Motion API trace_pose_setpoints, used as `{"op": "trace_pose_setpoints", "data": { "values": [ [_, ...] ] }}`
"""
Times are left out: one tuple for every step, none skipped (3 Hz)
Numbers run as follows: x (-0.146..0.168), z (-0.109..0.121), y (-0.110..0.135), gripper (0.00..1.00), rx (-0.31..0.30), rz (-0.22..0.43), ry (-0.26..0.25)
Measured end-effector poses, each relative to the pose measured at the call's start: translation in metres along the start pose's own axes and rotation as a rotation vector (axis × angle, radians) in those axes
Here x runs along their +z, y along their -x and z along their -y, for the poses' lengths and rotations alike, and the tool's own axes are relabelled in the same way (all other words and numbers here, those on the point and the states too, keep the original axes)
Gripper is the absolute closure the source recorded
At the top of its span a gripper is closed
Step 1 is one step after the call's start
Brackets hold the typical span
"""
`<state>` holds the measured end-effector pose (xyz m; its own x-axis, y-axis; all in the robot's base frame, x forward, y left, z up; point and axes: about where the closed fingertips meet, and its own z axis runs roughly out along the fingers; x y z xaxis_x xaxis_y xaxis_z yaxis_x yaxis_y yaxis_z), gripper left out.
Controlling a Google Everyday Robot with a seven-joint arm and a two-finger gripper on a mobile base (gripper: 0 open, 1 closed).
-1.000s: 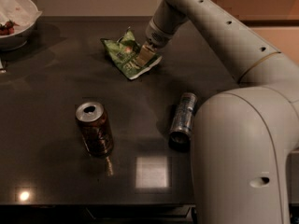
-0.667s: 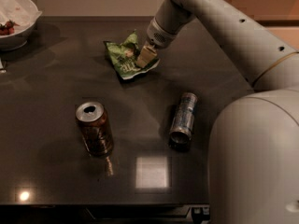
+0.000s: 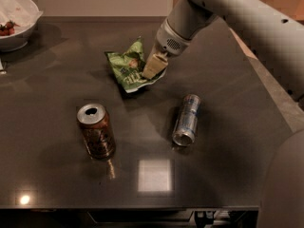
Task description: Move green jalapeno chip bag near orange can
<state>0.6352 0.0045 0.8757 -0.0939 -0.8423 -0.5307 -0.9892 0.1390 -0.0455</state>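
Observation:
The green jalapeno chip bag (image 3: 127, 66) is crinkled and sits at the middle back of the dark table. My gripper (image 3: 154, 67) comes down from the upper right and is shut on the bag's right edge, with its cream fingers (image 3: 151, 69) pressed together over the foil. The orange can (image 3: 96, 129) stands upright nearer the front left, a can's length or more from the bag. It has a silver top with an open pull-tab hole.
A slim silver-and-blue can (image 3: 186, 119) lies on its side right of the orange can. A white bowl (image 3: 14, 20) with red food stands at the back left corner. My arm (image 3: 237, 13) spans the upper right. The table's front edge (image 3: 142, 207) runs along the bottom.
My gripper and the bag have shifted a little toward the front of the table, closer to the cans. Both cans have stayed in place.

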Motion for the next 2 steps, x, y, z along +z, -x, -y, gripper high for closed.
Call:
{"op": "trace_pose_setpoints", "data": {
  "values": [
    [-0.010, -0.028, -0.013, 1.00, -0.066, 0.016, 0.038],
    [-0.019, -0.053, -0.026, 0.82, -0.127, 0.027, 0.077]
  ]
}}
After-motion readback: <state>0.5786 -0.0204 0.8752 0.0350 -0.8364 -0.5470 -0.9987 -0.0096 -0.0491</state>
